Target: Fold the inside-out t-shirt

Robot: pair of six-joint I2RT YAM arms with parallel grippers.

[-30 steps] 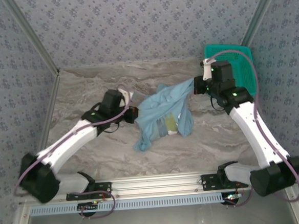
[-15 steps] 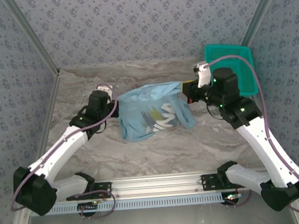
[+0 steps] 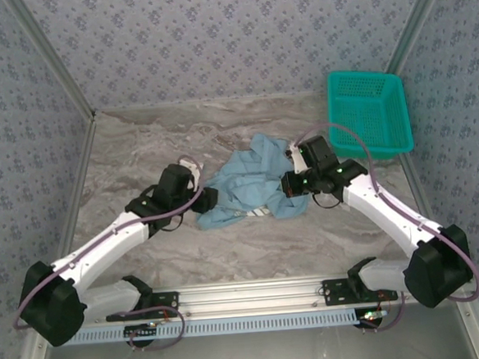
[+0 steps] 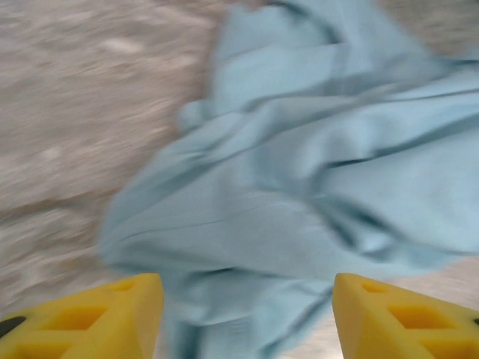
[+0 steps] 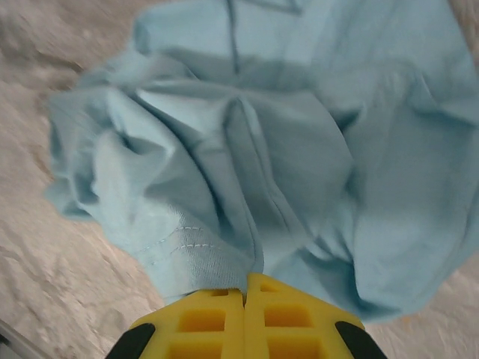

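I have the inside-out t-shirt (image 3: 252,177) in a rumpled heap near the middle of the marble table (image 3: 130,146). Its long axis runs on the slant in the overhead view, from about 7 o'clock up to about 1 o'clock.

The right gripper (image 3: 290,184) sits at the heap's 3 o'clock edge. On its wrist camera the yellow fingers (image 5: 213,323) are pressed together on a stitched hem, and the cloth fans away from them toward 12 o'clock.

The left gripper (image 3: 208,200) is at the heap's 8 o'clock end. Its fingers (image 4: 112,314) stand well apart with nothing pinched, and the shirt lies just ahead of them, at 12 to 1 o'clock on that camera, though the picture is blurred.

Both arms are right at the cloth, so neither has far to reach. My judgement is that the next move hinges on the left side finding an edge or corner opposite the right's hem, so the shirt can be drawn out flat. From here I cannot pick out a sleeve or collar.

The surface looks smooth. There is bare table at 9 o'clock and 6 o'clock of the heap for spreading. The teal basket (image 3: 362,75) stands well apart at 2 o'clock, close to the patterned wall.
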